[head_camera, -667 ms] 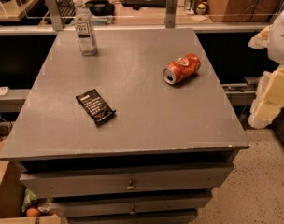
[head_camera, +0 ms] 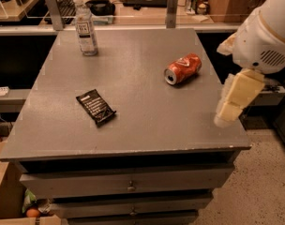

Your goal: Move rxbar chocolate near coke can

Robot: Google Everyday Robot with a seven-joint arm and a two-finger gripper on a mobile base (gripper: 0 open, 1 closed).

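Note:
The rxbar chocolate, a flat black wrapper with small white lettering, lies on the left middle of the grey table. The coke can, red with a silver end, lies on its side at the table's right middle, well apart from the bar. My gripper, cream-coloured, hangs from the white arm over the table's right edge, below and right of the can and far from the bar. It holds nothing that I can see.
A clear water bottle with a white label stands at the table's back left. Drawers sit under the tabletop. A desk with a keyboard and other items runs behind the table. A floor with a cardboard box lies at the lower left.
The arm and gripper have moved left, from beyond the table's right side to over its right edge. The bar, can and bottle have not moved.

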